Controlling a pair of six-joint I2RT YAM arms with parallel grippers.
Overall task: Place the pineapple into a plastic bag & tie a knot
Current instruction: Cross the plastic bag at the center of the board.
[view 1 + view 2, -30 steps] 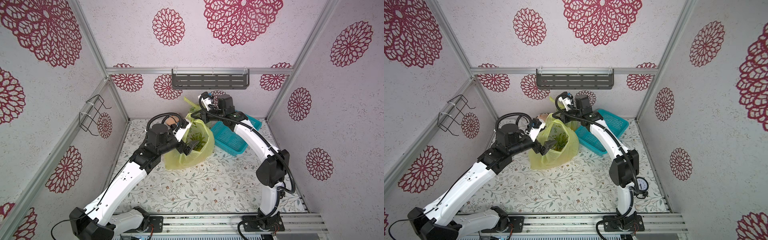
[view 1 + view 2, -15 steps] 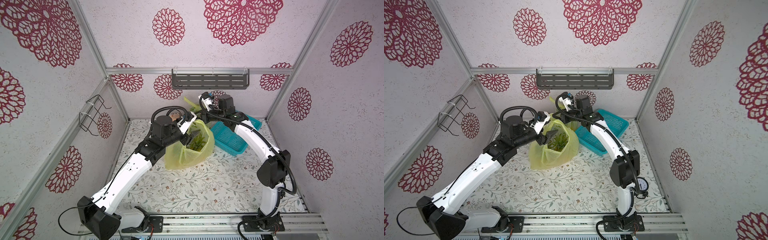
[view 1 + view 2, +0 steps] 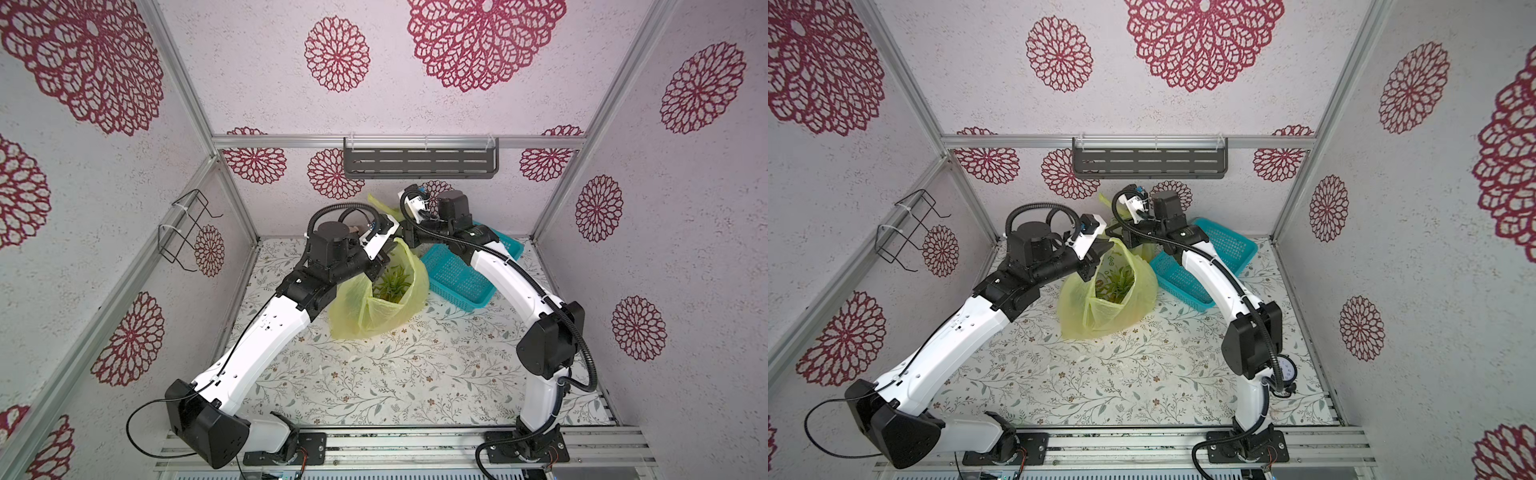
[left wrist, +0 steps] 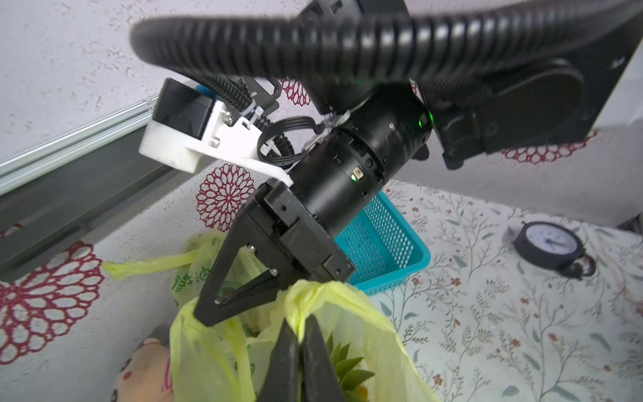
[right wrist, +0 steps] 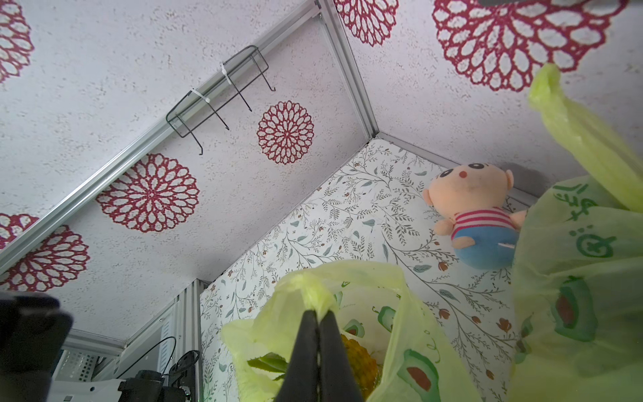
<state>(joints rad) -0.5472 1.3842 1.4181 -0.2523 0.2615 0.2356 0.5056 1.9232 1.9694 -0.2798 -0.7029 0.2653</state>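
Thin yellow-green plastic bag [image 3: 374,316], likely floppy and slippery, holds a spiky pineapple [image 3: 390,284]; left pincer [image 4: 301,330] and right pincer [image 5: 318,315] each pinch one bunched handle.

yellow bags [image 5: 365,275] [image 5: 574,278] 2 | pineapple [image 3: 392,284] 1 | basket [image 3: 457,278] 1 | plush doll [image 5: 476,209] 1 | gauge [image 4: 549,245] 1

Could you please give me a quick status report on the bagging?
Left gripper shut on plastic bag, bunched edge. Right gripper shut on bag too. Pineapple inside, no knot yet. Teal basket, plush doll close by, not blocking.
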